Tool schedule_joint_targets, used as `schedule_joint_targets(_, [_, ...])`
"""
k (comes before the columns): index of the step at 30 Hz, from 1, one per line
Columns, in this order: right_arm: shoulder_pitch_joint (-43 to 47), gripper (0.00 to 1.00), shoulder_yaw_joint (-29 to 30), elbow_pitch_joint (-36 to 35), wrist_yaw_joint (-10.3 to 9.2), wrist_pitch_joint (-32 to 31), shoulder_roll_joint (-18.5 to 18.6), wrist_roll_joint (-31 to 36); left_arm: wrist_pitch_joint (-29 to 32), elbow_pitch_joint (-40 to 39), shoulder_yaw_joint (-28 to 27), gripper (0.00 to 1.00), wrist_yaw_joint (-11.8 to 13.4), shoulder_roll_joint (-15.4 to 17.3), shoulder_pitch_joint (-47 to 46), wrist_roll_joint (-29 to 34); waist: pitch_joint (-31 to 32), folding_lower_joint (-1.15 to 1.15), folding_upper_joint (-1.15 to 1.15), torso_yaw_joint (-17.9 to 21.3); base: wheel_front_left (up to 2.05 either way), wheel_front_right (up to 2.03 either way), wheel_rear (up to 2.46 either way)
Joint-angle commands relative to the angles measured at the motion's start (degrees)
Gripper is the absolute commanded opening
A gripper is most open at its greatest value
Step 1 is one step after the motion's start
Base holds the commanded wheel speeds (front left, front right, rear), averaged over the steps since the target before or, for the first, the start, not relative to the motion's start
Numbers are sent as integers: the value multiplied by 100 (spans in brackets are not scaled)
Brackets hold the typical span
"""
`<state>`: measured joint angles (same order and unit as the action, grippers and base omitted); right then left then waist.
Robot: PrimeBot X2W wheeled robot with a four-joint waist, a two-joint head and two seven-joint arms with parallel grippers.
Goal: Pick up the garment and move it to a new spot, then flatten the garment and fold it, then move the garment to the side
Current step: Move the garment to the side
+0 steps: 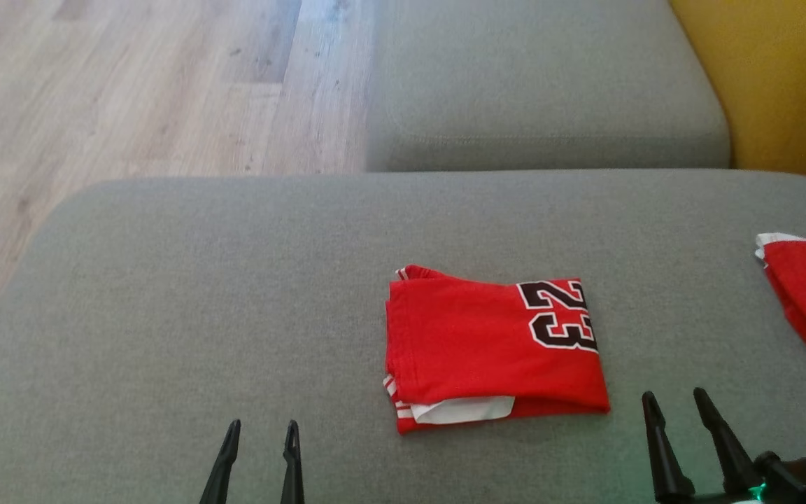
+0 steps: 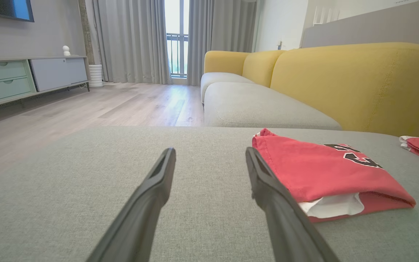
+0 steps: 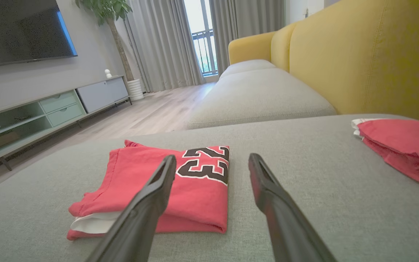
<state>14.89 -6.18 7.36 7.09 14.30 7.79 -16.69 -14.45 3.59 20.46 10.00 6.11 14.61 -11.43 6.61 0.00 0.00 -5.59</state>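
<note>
The right gripper (image 1: 674, 393) has two long, matte black fingers (image 1: 663, 448), each a slim cone tapering to a rounded tip. They rise from a chunky black housing (image 1: 798, 479) with a rounded knob on top. Just left of that housing, at the fingers' roots, glows a small green light (image 1: 760, 488). Well to the left of the housing, the left gripper (image 1: 264, 423) shows thinner, blade-like fingers with a narrow slot near each tip. Close up in the left wrist view, these fingers (image 2: 151, 196) are smooth dark grey, widening toward the base, with a recessed groove near the tip. In the right wrist view one finger (image 3: 267, 193) carries a dull reddish cast.
</note>
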Motion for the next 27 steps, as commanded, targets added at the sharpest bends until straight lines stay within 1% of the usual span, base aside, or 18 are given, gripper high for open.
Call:
schedule_joint_targets(1, [-242,100,-120,-115,40,70,139,-71,-55,-159,-179,100,-29,-99,-219,70,-123,0,0,-36,0,0,0])
schedule_joint_targets(4, [-351,100,-233,2,40,70,246,-142,-55,-162,-171,100,-31,-115,-247,77,-262,0,0,-49,0,0,0])
schedule_joint_targets(7, [-656,100,-442,236,40,65,490,-378,-55,-141,-131,100,-76,-129,-332,99,-504,0,0,-64,0,0,0])
schedule_joint_targets(9, [-896,100,-597,405,40,-56,659,-651,-55,-113,-97,100,-119,-139,-405,109,-643,0,0,-78,0,0,0])
schedule_joint_targets(13, [-1460,100,-864,646,40,-408,1028,-1432,-55,-118,-58,100,-162,-167,-592,152,-987,0,0,-105,0,0,0])
schedule_joint_targets(17, [-1940,100,-1108,937,40,-881,1346,-2370,-55,-103,-21,100,-220,-201,-789,170,-1213,0,0,-154,0,0,0])
schedule_joint_targets(18, [-2031,100,-1193,1000,40,-1048,1414,-2633,-55,-116,-4,100,-252,-209,-839,173,-1255,0,0,-171,0,0,0])
schedule_joint_targets(19, [-2210,100,-1347,1097,40,-1339,1552,-3143,-55,-126,23,100,-293,-224,-917,188,-1325,0,0,-198,0,0,0])
schedule_joint_targets(23, [-2500,100,-1640,1243,40,-1776,1758,-3922,-55,-127,63,100,-342,-249,-1031,231,-1417,0,0,-234,0,0,0])
schedule_joint_targets(27, [-2731,100,-1898,1387,40,-2038,1835,-4508,-55,-163,148,100,-388,-255,-1138,441,-1488,0,0,-270,0,0,0])
